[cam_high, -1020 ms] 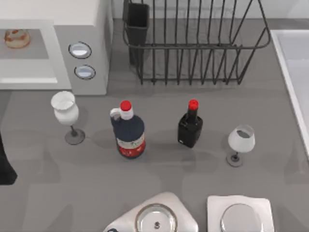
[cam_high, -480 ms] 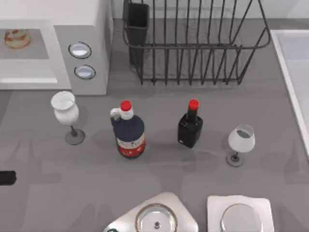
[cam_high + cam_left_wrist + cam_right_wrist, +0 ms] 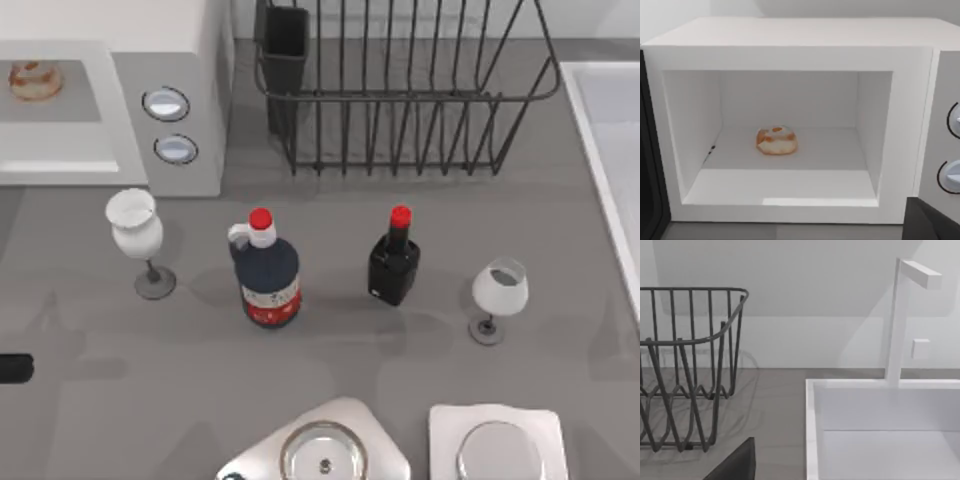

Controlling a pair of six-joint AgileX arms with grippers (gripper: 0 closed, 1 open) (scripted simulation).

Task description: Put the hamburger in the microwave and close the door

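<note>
The hamburger (image 3: 35, 80) lies inside the microwave (image 3: 185, 60) at the table's far left. In the left wrist view the hamburger (image 3: 776, 140) sits on the floor of the white cavity (image 3: 790, 185), left of middle and toward the back, with nothing touching it. The microwave stands open; a dark strip (image 3: 650, 200) along one side of the opening looks like the swung-out door. My left arm (image 3: 10, 368) is at the table's left edge, in front of the microwave and well back from it; a dark part of its gripper (image 3: 932, 222) shows. A dark part of my right gripper (image 3: 735, 465) shows, far from the microwave.
A wine glass (image 3: 135, 225) stands just in front of the microwave's button panel (image 3: 170, 125). A blue jug (image 3: 267, 275), a black bottle (image 3: 394, 262) and a second glass (image 3: 498, 290) stand mid-table. The wire dish rack (image 3: 400, 90) is behind, a white sink (image 3: 880, 430) right, plates (image 3: 325, 450) near.
My left arm has drawn back to the left edge; its tall dark shape from a second ago is now a small stub. The hamburger has not moved.
</note>
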